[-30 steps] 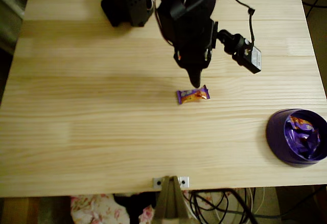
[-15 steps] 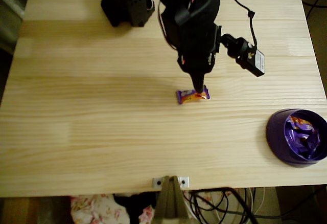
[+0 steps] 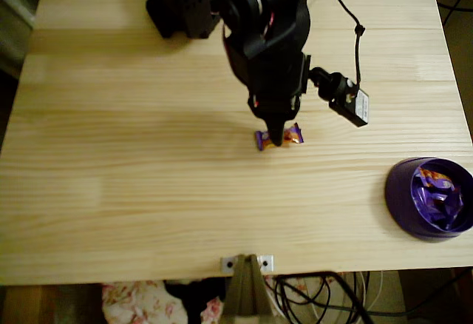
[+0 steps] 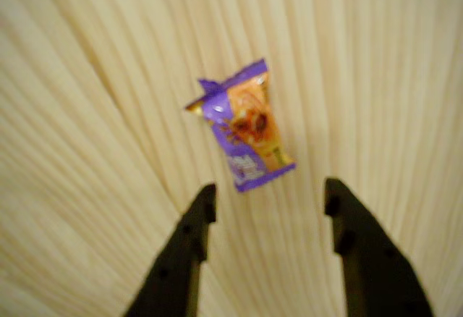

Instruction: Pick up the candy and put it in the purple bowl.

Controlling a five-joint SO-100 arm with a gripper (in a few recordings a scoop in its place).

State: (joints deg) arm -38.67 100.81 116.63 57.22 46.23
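My claw (image 4: 268, 194) spread apart, candy (image 4: 242, 127) flat on the table (image 3: 133, 169) just ahead of my fingertips (image 4: 205, 195), untouched, purple bowl (image 3: 403, 200) well off to the side

Candy (image 4: 244, 130): small oblong sweet, shiny purple wrapper, orange middle, purple crimped ends.
Bowl (image 3: 399, 191): round, dark purple, glossy, holding purple-and-orange wrappers.
Tabletop (image 3: 148, 176): pale wood with long straight grain lines.
Fingers (image 4: 189, 248): two matte black prongs.
Arm (image 3: 270, 35): black.
Cloth under the table edge (image 3: 133, 303): white with pink flowers.
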